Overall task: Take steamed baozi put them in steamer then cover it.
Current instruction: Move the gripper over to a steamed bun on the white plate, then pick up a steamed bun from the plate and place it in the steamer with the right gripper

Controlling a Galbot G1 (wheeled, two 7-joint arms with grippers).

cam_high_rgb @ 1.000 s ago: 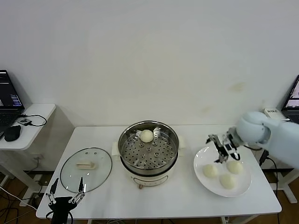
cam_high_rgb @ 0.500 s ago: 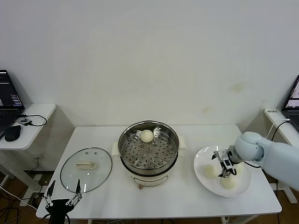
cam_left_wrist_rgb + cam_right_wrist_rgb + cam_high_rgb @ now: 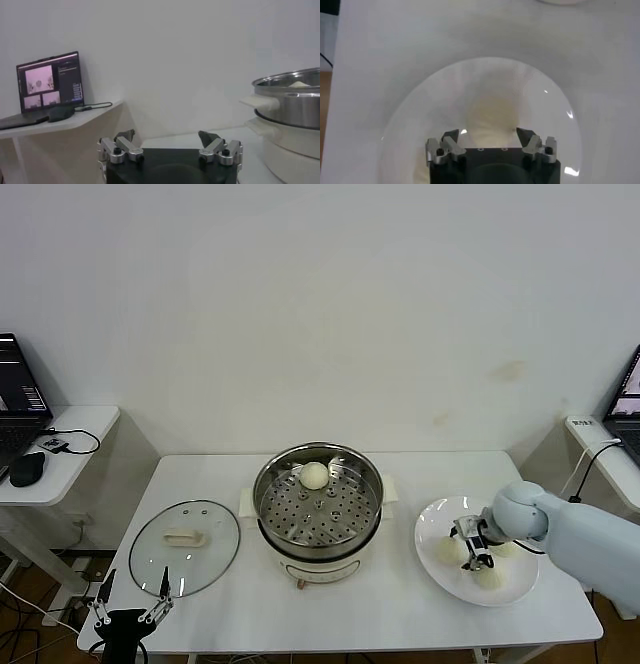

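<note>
The steamer [image 3: 318, 504] stands mid-table with one steamed baozi [image 3: 314, 475] on its perforated tray. Three more lie on the white plate [image 3: 432, 529] to its right. My right gripper [image 3: 472, 546] is down on the plate, open, its fingers astride the left baozi [image 3: 449, 551]. The right wrist view shows that baozi [image 3: 490, 117] between the fingertips of the right gripper [image 3: 487, 136], close on both sides. The cover [image 3: 185, 546] lies flat left of the steamer. My left gripper [image 3: 130, 604] hangs open at the table's front left corner, its fingers [image 3: 125, 142] holding nothing.
A side table at the far left carries a laptop [image 3: 20, 399] and a mouse [image 3: 25, 469]. Another laptop [image 3: 628, 389] shows at the right edge. The steamer's rim [image 3: 295, 87] appears in the left wrist view, off to one side of my left gripper.
My right gripper has come down from above the plate onto the left baozi, and its fingers have narrowed around it. The left gripper has barely moved at the table's front edge.
</note>
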